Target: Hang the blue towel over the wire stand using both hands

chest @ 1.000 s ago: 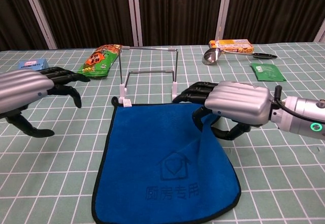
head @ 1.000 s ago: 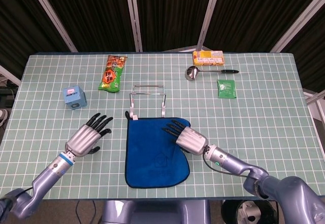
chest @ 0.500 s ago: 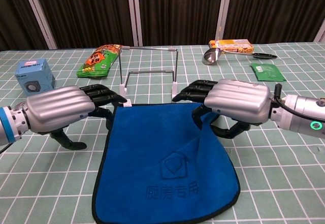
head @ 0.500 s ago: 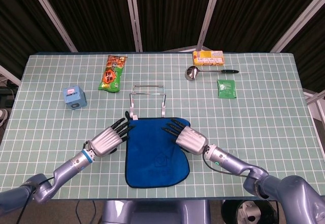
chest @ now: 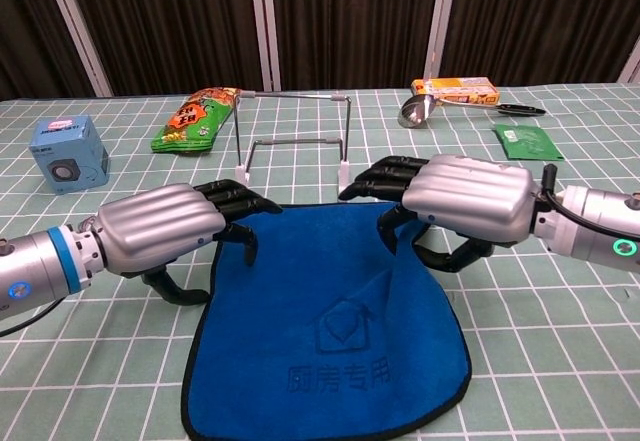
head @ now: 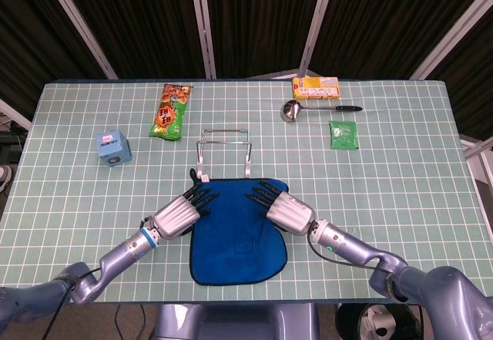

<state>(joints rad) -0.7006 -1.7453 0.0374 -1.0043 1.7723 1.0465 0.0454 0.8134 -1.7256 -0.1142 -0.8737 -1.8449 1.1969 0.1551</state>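
Observation:
The blue towel (head: 235,240) (chest: 320,331) lies flat near the table's front edge, just in front of the wire stand (head: 225,151) (chest: 295,141), which stands upright and bare. My left hand (head: 179,215) (chest: 160,231) is over the towel's top left corner, its fingers curled down on the cloth and its thumb beside the left edge. The corner itself is hidden under the fingers. My right hand (head: 286,210) (chest: 465,201) pinches the top right corner, where the cloth folds up between thumb and fingers.
A snack bag (head: 170,110) lies behind the stand to the left, and a blue box (head: 113,147) sits further left. At the back right are a ladle (head: 293,109), a yellow box (head: 315,87) and a green packet (head: 343,134).
My left hand has swept right from the bare table onto the towel's top left corner. The right hand and the towel have stayed where they were.

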